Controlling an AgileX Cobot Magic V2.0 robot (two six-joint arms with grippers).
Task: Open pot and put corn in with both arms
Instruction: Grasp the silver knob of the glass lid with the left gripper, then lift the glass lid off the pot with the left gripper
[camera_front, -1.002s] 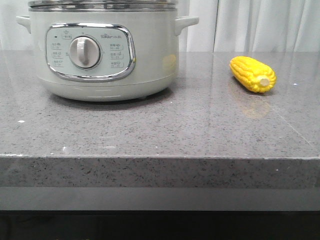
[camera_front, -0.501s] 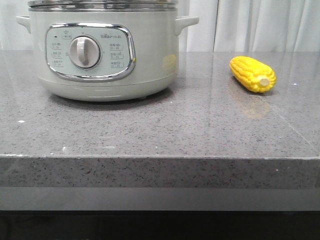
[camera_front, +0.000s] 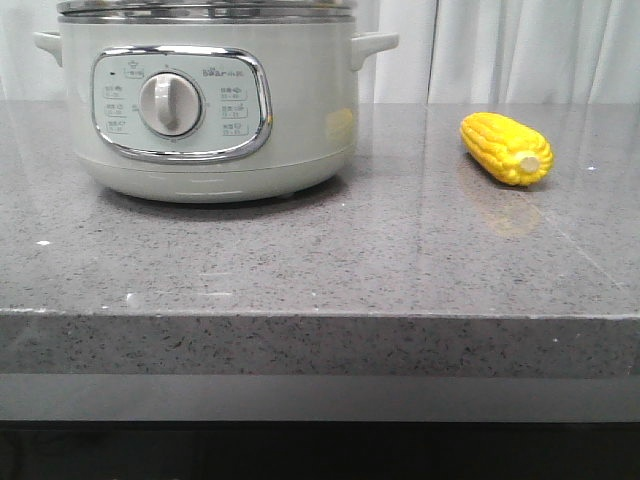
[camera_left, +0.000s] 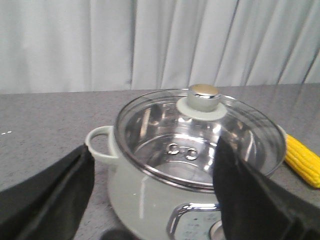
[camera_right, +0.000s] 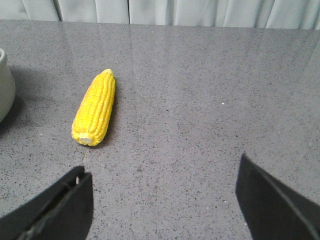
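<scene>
Lidded pot (camera_front: 205, 100), corn (camera_front: 506, 148) well apart

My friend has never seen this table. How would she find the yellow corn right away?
Start at the big pale green pot with the round dial, standing on the grey speckled counter. Look to the pot's right, across a bare stretch of counter: the corn lies there on its side, alone, touching nothing. It is the only bright yellow thing, bumpy with kernels, far smaller than the pot.

Pot (camera_front: 205, 105) left on counter (camera_front: 320, 260); corn (camera_front: 506, 148) well apart, right.
</scene>
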